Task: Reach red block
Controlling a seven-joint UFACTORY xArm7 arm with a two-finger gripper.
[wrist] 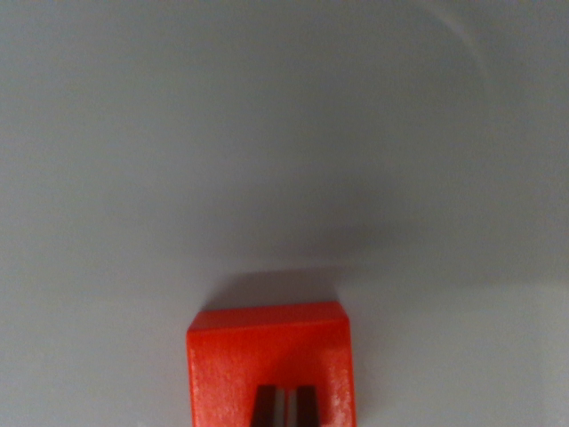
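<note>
The wrist view looks down on a pale grey worktop (284,133). The red block (270,360) lies at the bottom centre of the frame, its lower part cut off by the picture's edge, with a soft shadow behind its far side. Two dark, narrow shapes rise at the bottom edge over the block's near face; they may be the tips of the end effector (286,409), but whether it is released or clenched cannot be told.

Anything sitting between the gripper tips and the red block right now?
Nothing. In the wrist view the dark gripper tips overlap the red block at the bottom edge; no object shows between them, only grey surface beyond.
</note>
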